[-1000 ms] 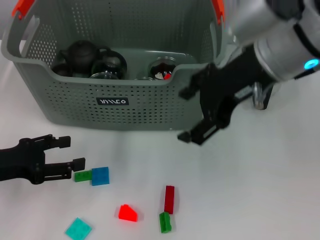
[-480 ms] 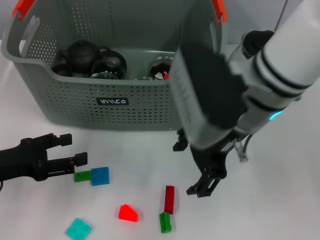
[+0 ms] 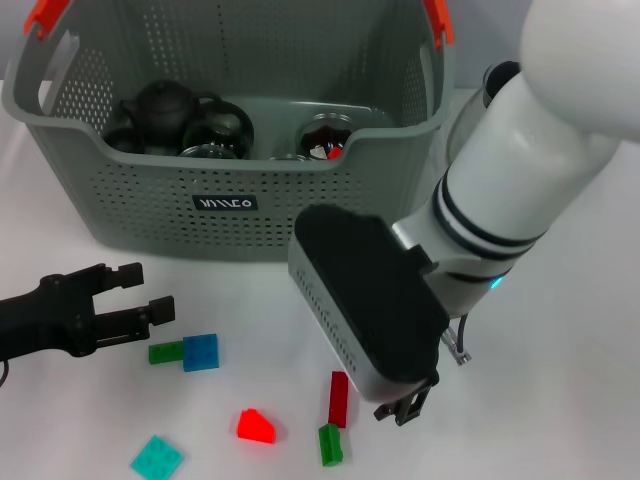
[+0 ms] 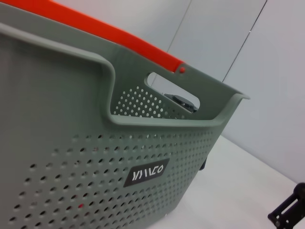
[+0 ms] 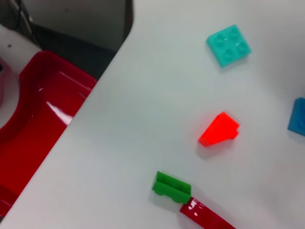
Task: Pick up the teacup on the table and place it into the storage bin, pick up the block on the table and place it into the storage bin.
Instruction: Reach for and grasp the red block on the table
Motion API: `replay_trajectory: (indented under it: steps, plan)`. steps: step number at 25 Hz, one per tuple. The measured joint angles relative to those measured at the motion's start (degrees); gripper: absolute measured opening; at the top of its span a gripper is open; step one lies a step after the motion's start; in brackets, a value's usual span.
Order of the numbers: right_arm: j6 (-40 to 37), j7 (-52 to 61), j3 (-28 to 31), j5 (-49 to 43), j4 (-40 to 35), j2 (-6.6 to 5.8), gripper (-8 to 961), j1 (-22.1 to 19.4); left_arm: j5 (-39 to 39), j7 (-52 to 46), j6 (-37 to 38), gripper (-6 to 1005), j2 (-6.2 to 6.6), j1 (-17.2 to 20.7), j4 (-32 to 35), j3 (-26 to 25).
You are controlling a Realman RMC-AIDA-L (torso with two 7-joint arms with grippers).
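Blocks are scattered at the bottom of the head view, the red block (image 3: pixel 339 398) touching the green block (image 3: pixel 329 444) just left of the right hand (image 3: pixel 405 408), whose jaw state cannot be told, so both could be nudged or caught together if it descends off-centre. The released left hand (image 3: pixel 135 292) sits at lower left beside a blue block (image 3: pixel 200 352). Only the right wrist view shows a red tray (image 5: pixel 33 119) beyond the bench (image 5: pixel 157 71) edge, while only the head view shows dark teaware inside the storage bin (image 3: pixel 240 215).

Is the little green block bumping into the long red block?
Touching. In the right wrist view, the green block sits end to end against the red block, no table showing between.
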Motion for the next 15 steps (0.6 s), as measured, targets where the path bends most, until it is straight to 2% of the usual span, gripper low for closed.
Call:
replay_trajectory:
  steps: [15]
  plan:
    - [11.4,-3.2,-10.4,-3.1,1.6,0.16,938,-2.0,0.0,-1.3,0.4,872,0.0,0.1,-0.1,0.0]
